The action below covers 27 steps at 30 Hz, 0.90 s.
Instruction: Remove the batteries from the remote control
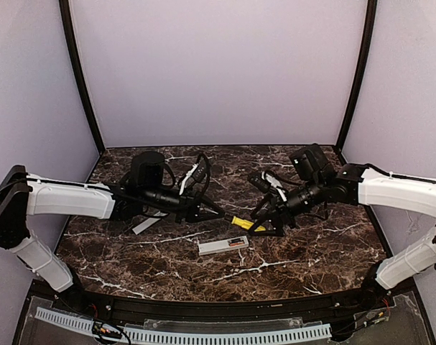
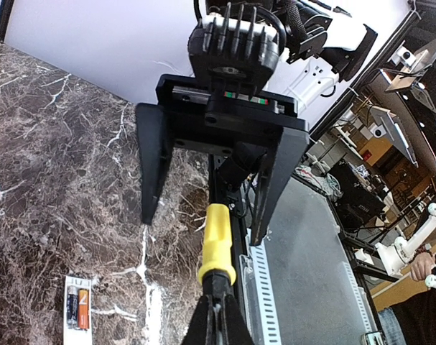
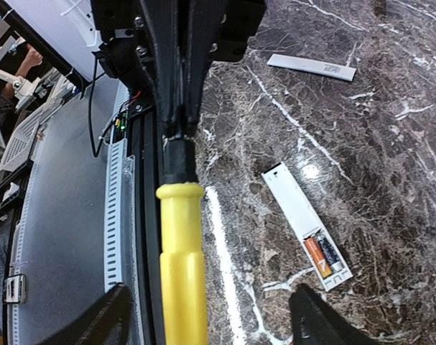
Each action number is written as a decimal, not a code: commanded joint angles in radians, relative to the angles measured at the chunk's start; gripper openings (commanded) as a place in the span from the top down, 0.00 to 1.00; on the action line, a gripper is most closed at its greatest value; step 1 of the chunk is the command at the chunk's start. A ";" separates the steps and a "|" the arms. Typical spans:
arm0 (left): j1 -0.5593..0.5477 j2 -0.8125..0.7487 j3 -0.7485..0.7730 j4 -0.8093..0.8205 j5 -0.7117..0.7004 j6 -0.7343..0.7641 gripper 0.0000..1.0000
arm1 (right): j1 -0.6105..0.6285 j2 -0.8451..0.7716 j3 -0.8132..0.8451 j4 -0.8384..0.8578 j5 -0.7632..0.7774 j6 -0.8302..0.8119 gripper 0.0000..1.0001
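The remote control (image 1: 223, 246) lies on the marble table, its back open. An orange battery (image 3: 317, 257) and a dark cell beside it sit in the bay at one end. The remote also shows in the left wrist view (image 2: 77, 313) and the right wrist view (image 3: 300, 215). My left gripper (image 1: 216, 213) (image 2: 216, 316) is shut on the dark tip of a yellow stick (image 1: 243, 223) (image 2: 218, 244), held above the table. My right gripper (image 1: 266, 224) (image 3: 210, 323) is open, its jaws wide on either side of the stick's yellow end (image 3: 182, 273).
The flat whitish cover strip (image 1: 146, 224) (image 3: 311, 67) lies on the table at the left, under the left arm. The table's black front rail (image 1: 218, 309) runs along the near side.
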 commanded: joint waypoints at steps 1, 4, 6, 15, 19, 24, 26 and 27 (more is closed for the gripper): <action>0.011 -0.053 -0.030 0.093 -0.009 -0.066 1.00 | 0.001 -0.056 -0.011 0.149 0.089 0.074 0.10; 0.027 -0.076 -0.052 0.169 -0.017 -0.139 1.00 | -0.007 -0.102 -0.054 0.280 0.112 0.163 0.07; 0.039 -0.088 -0.064 0.212 -0.023 -0.183 1.00 | -0.013 -0.132 -0.094 0.378 0.114 0.226 0.07; 0.061 -0.086 -0.079 0.449 -0.044 -0.372 1.00 | -0.023 -0.163 -0.183 0.654 0.106 0.431 0.12; 0.061 -0.051 -0.065 0.529 -0.044 -0.432 1.00 | -0.023 -0.160 -0.197 0.755 0.094 0.483 0.15; 0.060 -0.001 -0.045 0.601 -0.050 -0.491 1.00 | -0.021 -0.142 -0.200 0.807 0.069 0.515 0.26; 0.061 0.021 -0.042 0.650 -0.048 -0.520 1.00 | -0.018 -0.134 -0.202 0.824 0.061 0.529 0.30; 0.061 0.034 -0.040 0.672 -0.048 -0.533 1.00 | -0.016 -0.130 -0.202 0.830 0.059 0.532 0.32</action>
